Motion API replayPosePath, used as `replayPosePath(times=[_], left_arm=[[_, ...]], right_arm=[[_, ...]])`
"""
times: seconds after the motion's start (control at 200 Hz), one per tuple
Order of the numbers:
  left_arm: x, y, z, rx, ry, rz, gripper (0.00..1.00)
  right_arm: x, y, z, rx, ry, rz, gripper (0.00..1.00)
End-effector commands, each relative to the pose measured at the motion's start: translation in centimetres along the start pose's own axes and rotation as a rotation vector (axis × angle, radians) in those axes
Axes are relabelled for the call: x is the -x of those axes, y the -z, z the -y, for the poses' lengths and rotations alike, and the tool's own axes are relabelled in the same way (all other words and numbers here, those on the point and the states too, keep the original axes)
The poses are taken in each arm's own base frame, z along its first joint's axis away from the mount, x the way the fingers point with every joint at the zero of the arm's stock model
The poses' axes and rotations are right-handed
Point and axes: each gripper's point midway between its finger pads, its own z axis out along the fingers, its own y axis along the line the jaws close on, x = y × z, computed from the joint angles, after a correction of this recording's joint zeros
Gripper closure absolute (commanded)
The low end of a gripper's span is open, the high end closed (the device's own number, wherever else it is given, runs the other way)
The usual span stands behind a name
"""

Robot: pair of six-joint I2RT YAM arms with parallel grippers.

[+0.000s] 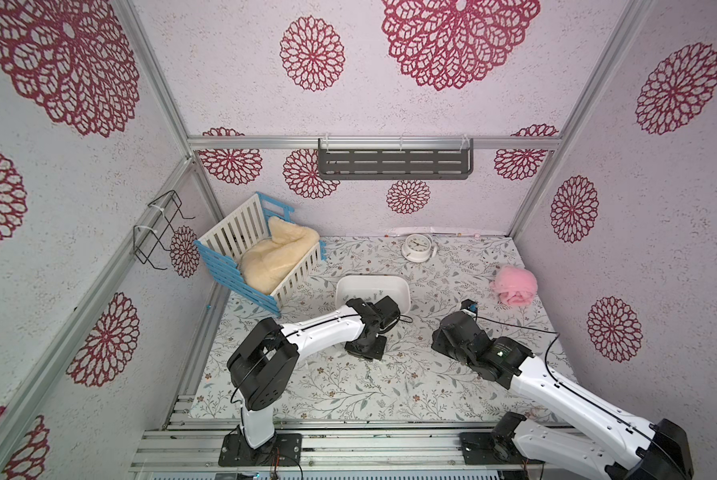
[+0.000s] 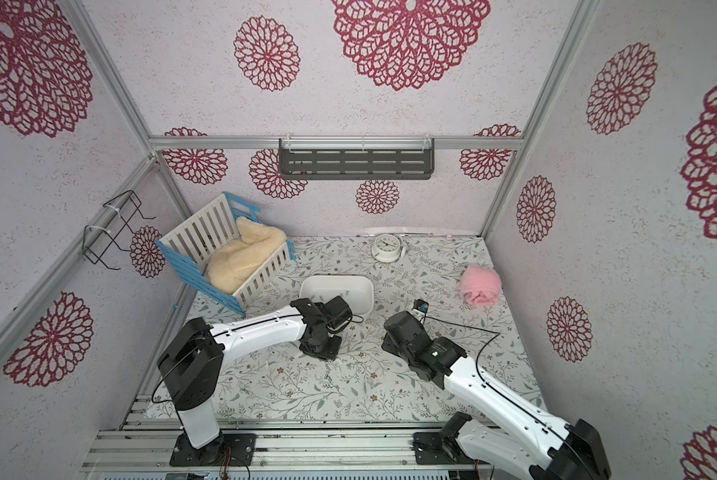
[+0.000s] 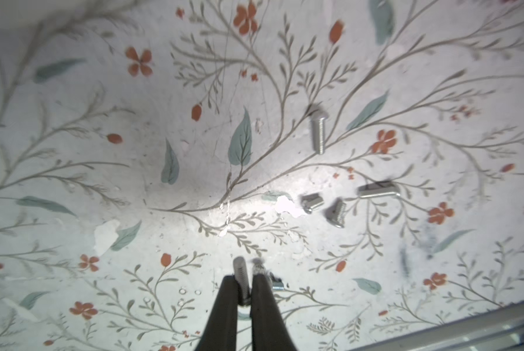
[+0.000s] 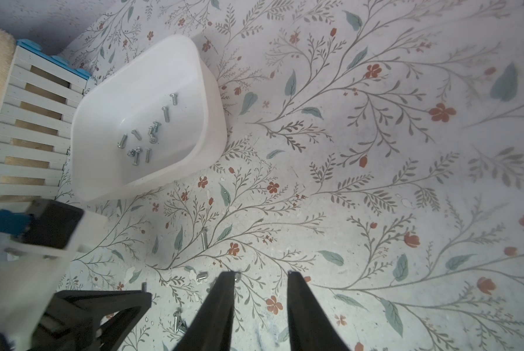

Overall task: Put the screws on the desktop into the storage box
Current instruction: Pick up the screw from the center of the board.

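Note:
In the left wrist view my left gripper (image 3: 245, 281) is shut on a silver screw (image 3: 240, 272), whose shaft sticks out past the black fingertips just above the desktop (image 3: 133, 182). Several more screws (image 3: 318, 130) lie loose on the vine print beyond it. In the right wrist view my right gripper (image 4: 262, 275) stands open over the desktop with nothing between its fingers. The white storage box (image 4: 207, 100) holds several screws (image 4: 142, 139), and a few others (image 4: 203, 238) lie outside it. Both top views show the storage box (image 1: 390, 282) (image 2: 348, 280) just behind the left arm's wrist (image 1: 367, 332).
A blue-and-white slatted crate (image 1: 257, 253) with cream fleece stands at the back left. A small white clock (image 1: 417, 248) sits by the back wall, and a pink fluffy bundle (image 1: 515, 286) lies at the right. Metal rails (image 1: 348, 440) run along the front edge.

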Motion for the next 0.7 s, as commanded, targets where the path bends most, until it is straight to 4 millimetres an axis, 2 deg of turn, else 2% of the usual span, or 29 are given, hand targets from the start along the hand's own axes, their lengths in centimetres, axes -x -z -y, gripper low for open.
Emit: replayPosePath(times=[0.0,0.235,0.405,0.535,0.555,0.695], left_arm=[[2.2,3.0,-2.1,0.034,0.011,0.075,0.95],[8.3,7.2,-6.6,0.080,0.073,0.185,0.96],[12.1,9.0,-8.4,0.091,0.082,0.232,0.96],[14.4,9.7,-9.4,0.083,0.100,0.249,0.96],[14.7,8.3,-9.6,0.092,0.101,0.221,0.96],[16.2,6.9,-10.3,0.070,0.132,0.201,0.96]], right_arm=[[1.3,0.5,-1.3,0.040,-0.003,0.031,0.66],[1.5,0.1,-2.0,0.051,0.006,0.024,0.66],[1.6,-0.2,-2.3,0.058,0.004,0.023,0.66],[1.7,-0.4,-2.5,0.057,0.011,0.020,0.66],[1.7,-0.5,-2.5,0.056,0.012,0.019,0.66],[1.7,-0.6,-2.7,0.063,0.010,0.019,0.66]])
